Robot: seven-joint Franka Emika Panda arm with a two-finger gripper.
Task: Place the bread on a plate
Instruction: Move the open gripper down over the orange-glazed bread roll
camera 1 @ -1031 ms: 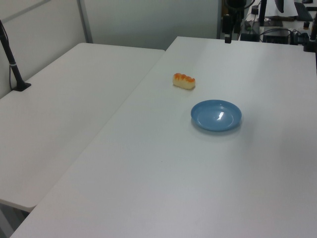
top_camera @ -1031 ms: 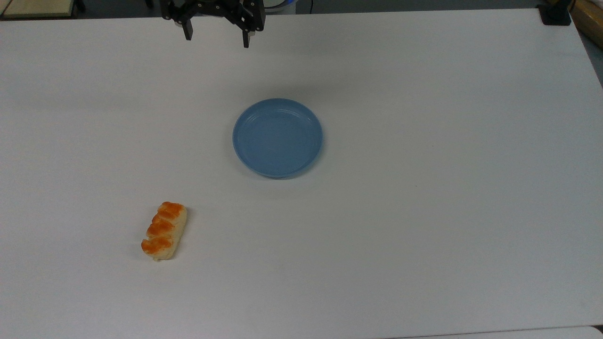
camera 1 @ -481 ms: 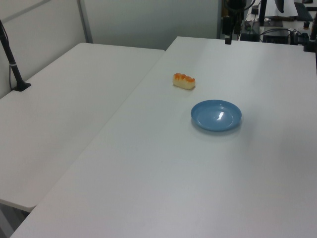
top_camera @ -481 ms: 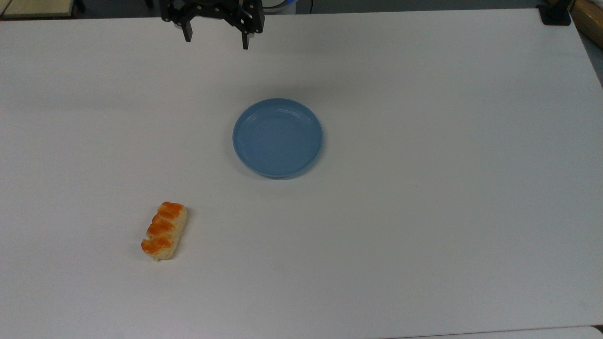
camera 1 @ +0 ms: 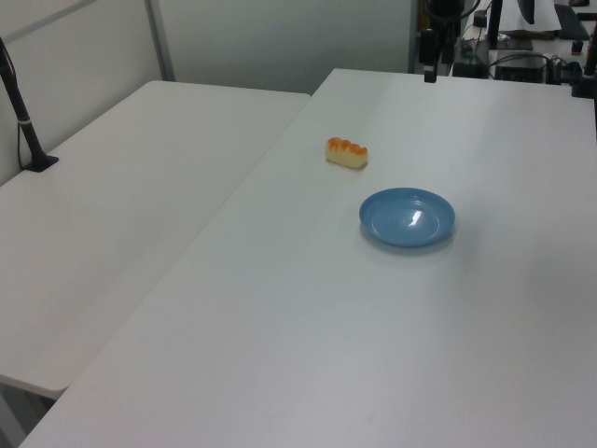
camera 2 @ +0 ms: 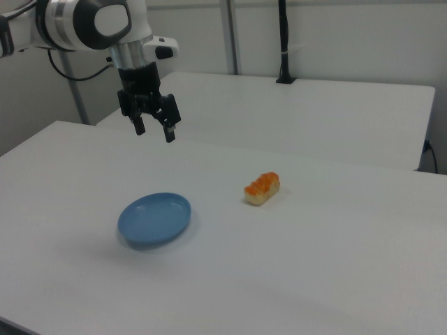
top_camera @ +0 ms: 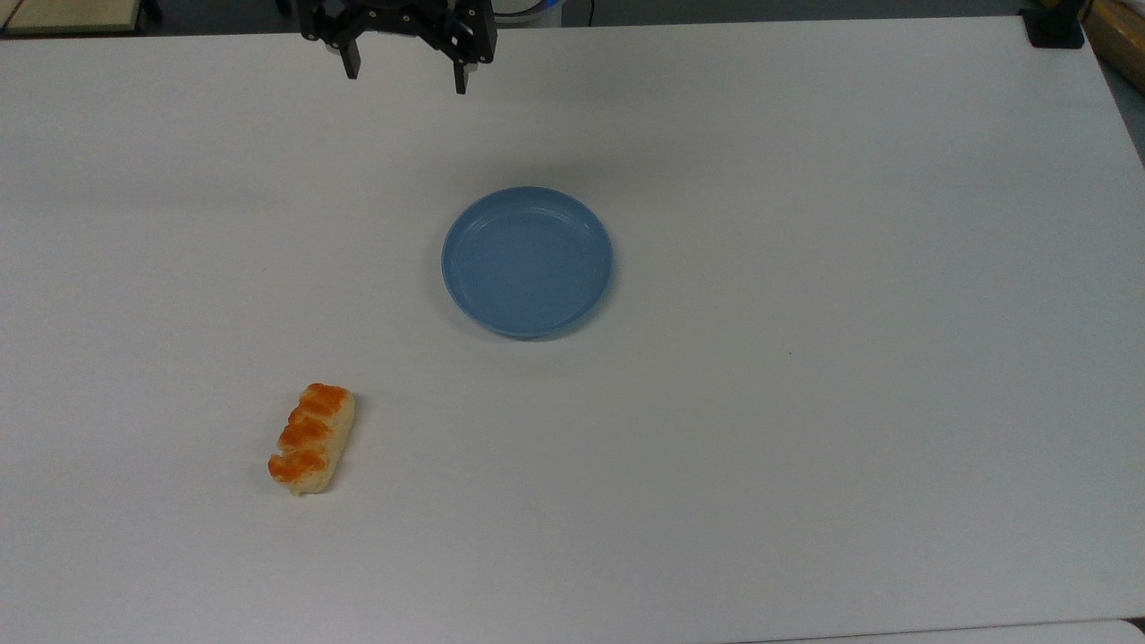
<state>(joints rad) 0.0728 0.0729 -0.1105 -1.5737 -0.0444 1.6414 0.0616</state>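
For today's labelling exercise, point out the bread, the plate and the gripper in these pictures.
bread (top_camera: 311, 439): top view, the middle orange bump.
plate (top_camera: 528, 261): top view, its bare blue middle.
gripper (camera 2: 154, 129): right view, midway between its open fingertips.

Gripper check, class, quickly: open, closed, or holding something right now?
Gripper: open, holding nothing, up in the air above the table; the bread lies untouched.

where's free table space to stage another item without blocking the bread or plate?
Most of the table is bare. The widest patch is the top view's right of the plate. There's also a strip between the plate and the bread. The open gripper hangs over the far edge.
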